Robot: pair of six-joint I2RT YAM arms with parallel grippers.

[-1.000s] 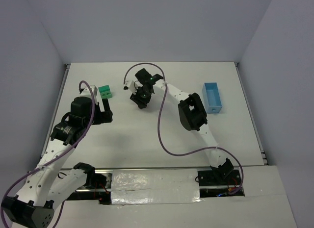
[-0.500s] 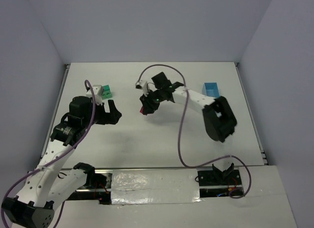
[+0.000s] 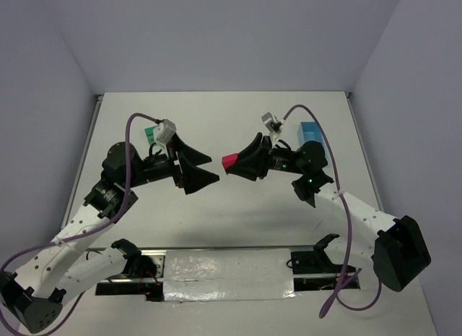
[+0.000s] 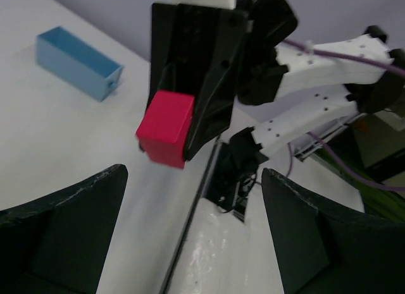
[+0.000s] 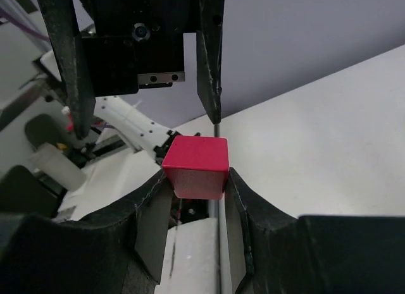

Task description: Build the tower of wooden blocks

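Surface (image 3: 238,108): white, both arms lifted off it and pointing at each other above its middle.

L arm comes in from the near-left corner, R arm from the near-right. L tool (image 3: 211,170): fingers spread wide, nothing between them. R tool (image 3: 240,165): pinching the red block (image 5: 195,166) by two opposite sides, front face sticking out past the fingertips toward the L tool. The tools are close but apart, no contact. In the R wrist view the L fingers sit above and beyond the block, not around it.

Blue tray (image 4: 79,63): on the surface near the far-right corner, partly hidden behind the R arm in the top view. Not part of the build.

Green blocks (image 3: 150,132): far-left area of the surface, mostly hidden behind the L arm and its cam. Only a sliver of green shows, so can't tell count or whether they're stacked.

Red block: airborne, mid-surface, held by the R tool only. Reads boxy from both wrist cams, can't confirm the roof profile.

Step, my read: mid-air handover R→L. Red piece is prob the cap and the greens sit on the L arm's side.

Next move needs:
- L tool lined up so the exposed end sits between its fingers; not there yet.
- L fingers on the free faces, not the ones the R fingers cover. Little block is exposed, so a shallow bite.
- L closes first, R lets go only after, else it drops.
- Note block orientation at transfer, so the flat side can end up down on the greens.
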